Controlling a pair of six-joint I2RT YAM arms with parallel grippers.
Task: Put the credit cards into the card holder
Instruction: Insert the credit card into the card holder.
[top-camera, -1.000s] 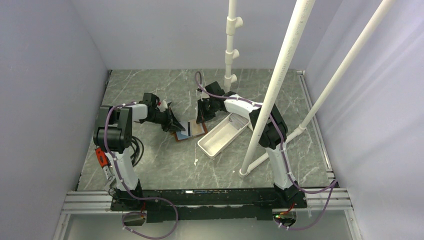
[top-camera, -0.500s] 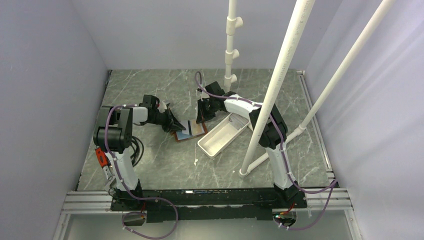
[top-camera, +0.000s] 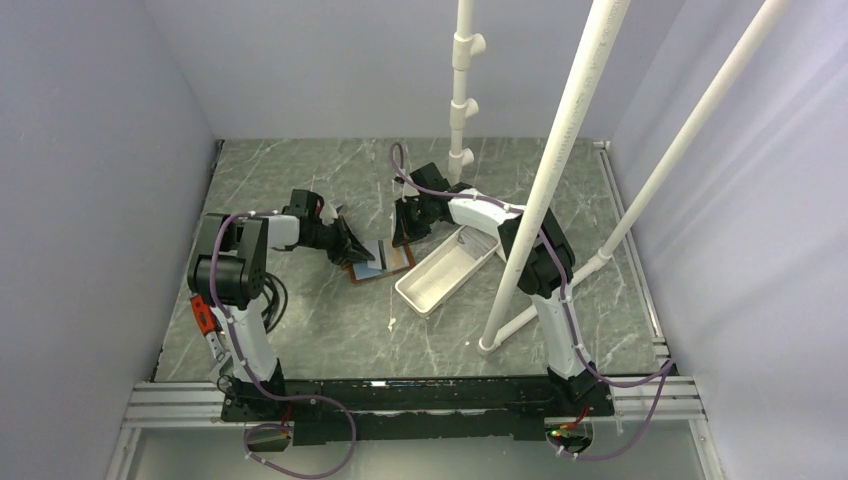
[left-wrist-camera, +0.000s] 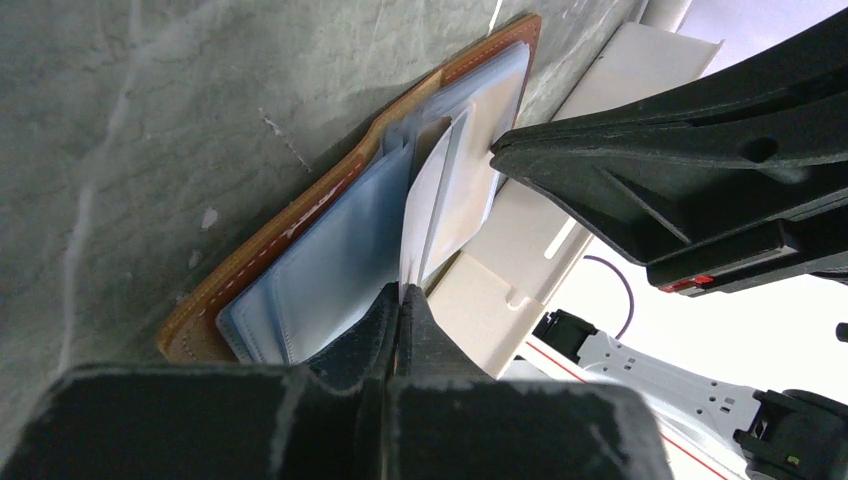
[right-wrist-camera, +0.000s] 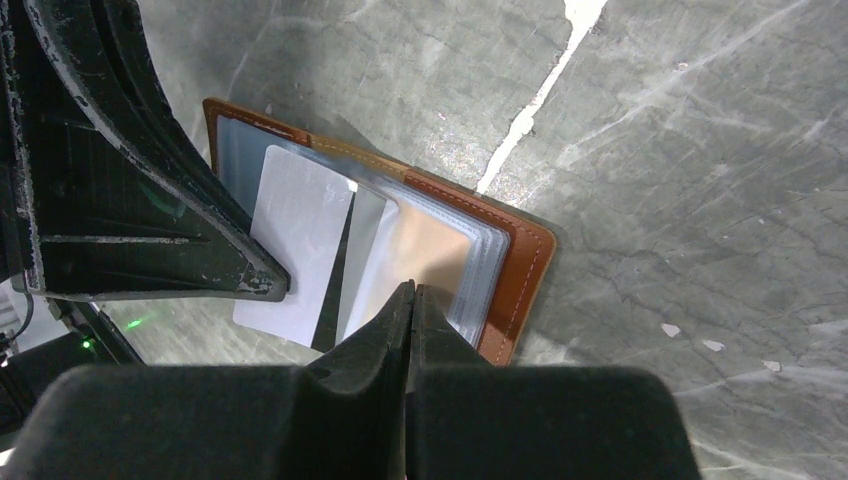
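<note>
**Left pincer** (left-wrist-camera: 400, 297): shut tight on 1 edge of a pale credit card (right-wrist-camera: 297, 235), which lies over the open holder.

**Right pincer** (right-wrist-camera: 411, 292): shut, seemingly empty, with its tip resting on the clear sleeves (right-wrist-camera: 478, 262).

**Card holder** (right-wrist-camera: 525, 275): brown stitched leather, open flat on the worktop (top-camera: 300, 330) mid-scene, just left of the white tray (top-camera: 440, 272).

**Handling, judged:** the card is light, stiff and slick, so grip it by a short edge. The sleeves are limp and need pinning.

**Writing:** none legible.

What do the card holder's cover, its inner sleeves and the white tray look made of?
Card holder cover: likely tan leather, matte, light stitching along the edge. Inner sleeves: clear soft plastic, glossy, see-through. White tray: probably rigid plastic, smooth moulded walls.
</note>
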